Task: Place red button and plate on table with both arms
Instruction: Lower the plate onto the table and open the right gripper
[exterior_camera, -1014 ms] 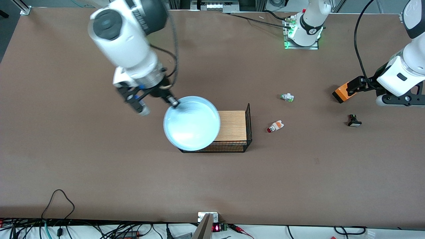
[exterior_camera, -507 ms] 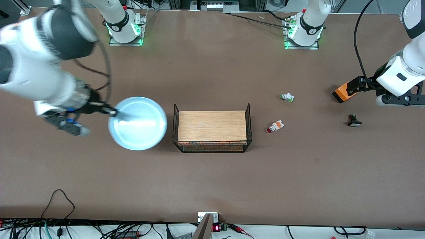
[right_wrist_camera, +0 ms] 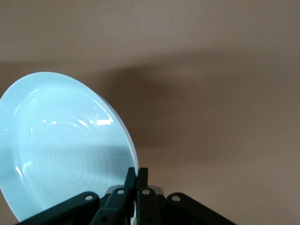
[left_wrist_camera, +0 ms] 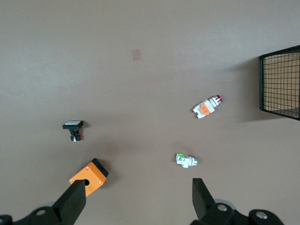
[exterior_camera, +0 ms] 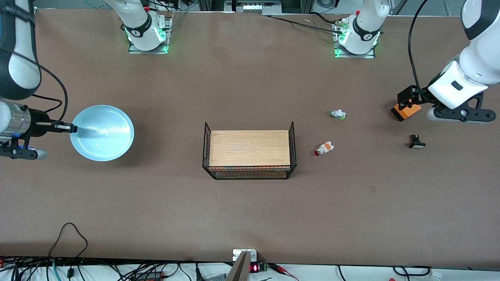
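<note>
One plate [exterior_camera: 102,132] rim-pinched in right gripper [exterior_camera: 72,127]

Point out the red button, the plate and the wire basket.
red button [exterior_camera: 324,148]: front view, white and orange body.
plate [exterior_camera: 102,132]: front view, middle of its bowl.
wire basket [exterior_camera: 291,145]: front view, end wall.

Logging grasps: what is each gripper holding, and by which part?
Right gripper pinches the plate by its rim; left gripper is open, holding nothing.
</note>
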Robot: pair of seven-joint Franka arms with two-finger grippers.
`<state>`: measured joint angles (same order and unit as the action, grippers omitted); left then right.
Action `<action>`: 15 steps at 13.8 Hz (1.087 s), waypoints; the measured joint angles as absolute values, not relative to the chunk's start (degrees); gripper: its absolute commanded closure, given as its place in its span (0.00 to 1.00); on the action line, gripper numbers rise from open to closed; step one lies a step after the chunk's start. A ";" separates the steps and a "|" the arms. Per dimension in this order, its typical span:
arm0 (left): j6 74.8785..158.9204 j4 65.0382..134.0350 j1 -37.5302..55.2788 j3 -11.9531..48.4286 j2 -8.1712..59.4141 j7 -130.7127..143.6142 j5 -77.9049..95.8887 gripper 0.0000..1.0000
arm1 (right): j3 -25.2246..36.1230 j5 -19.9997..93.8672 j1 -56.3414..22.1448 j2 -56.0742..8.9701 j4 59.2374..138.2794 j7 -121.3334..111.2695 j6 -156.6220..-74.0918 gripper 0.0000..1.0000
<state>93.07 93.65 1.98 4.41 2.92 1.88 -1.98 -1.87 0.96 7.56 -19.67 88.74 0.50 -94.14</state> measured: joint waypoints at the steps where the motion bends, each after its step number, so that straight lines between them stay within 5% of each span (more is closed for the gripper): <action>1: 93.02 93.63 1.89 4.40 2.93 1.88 -1.98 0.00 | -1.87 0.92 8.41 -19.64 92.27 -0.99 -97.94 1.00; 9: 92.99 93.51 1.78 4.35 2.93 1.88 -1.98 0.00 | -1.98 0.73 11.71 -19.94 124.25 -9.33 -136.80 1.00; 10: 92.99 93.51 1.78 4.35 2.93 1.88 -1.98 0.00 | -1.98 0.73 12.08 -19.99 125.85 -10.29 -138.69 0.77; 11: 92.99 93.51 1.78 4.35 2.93 1.88 -1.98 0.00 | -1.98 0.73 12.32 -20.03 126.55 -11.17 -139.25 0.14; 12: 92.98 93.51 1.76 4.34 2.93 1.88 -1.98 0.00 | -1.99 0.73 12.43 -20.03 126.69 -11.66 -139.26 0.00; 15: 92.91 93.51 1.68 4.25 2.93 1.88 -1.98 0.00 | -2.23 0.73 12.43 -19.20 125.87 -11.73 -138.59 0.00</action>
